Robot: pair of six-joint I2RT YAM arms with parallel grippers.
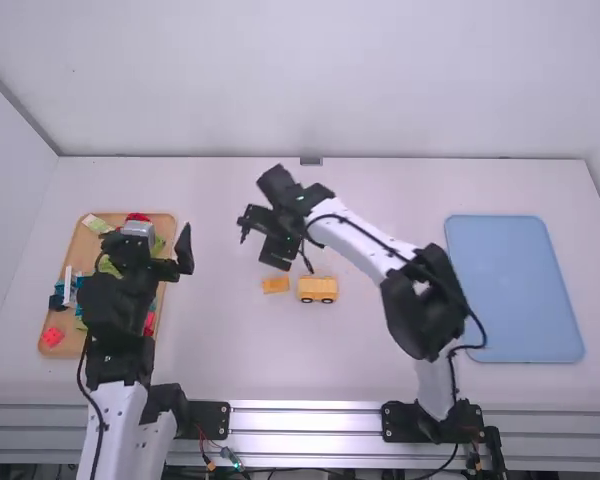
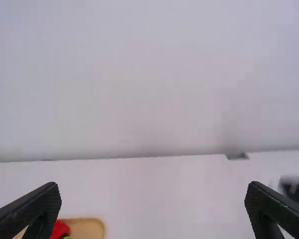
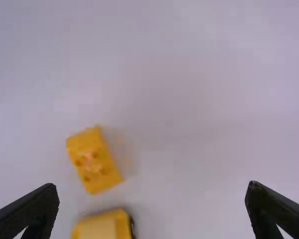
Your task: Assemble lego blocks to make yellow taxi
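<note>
Both the left pincer (image 1: pixel 148 242) and the right pincer (image 1: pixel 276 250) are black, with tapering, wedge-shaped fingers. Behind the left one sit a silver-grey block (image 1: pixel 138 229), bulky black joints and a smooth white link (image 1: pixel 128 425) with a thin black cable (image 1: pixel 84 375). Behind the right one, a slim white link (image 1: pixel 365 238) carries another black cable (image 1: pixel 385 247) toward a big rounded black joint (image 1: pixel 418 315) and a pale lower section (image 1: pixel 433 385).

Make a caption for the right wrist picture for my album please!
Right pincer open wide above the white table, near a studded yellow lego block and a wheeled yellow piece.
</note>
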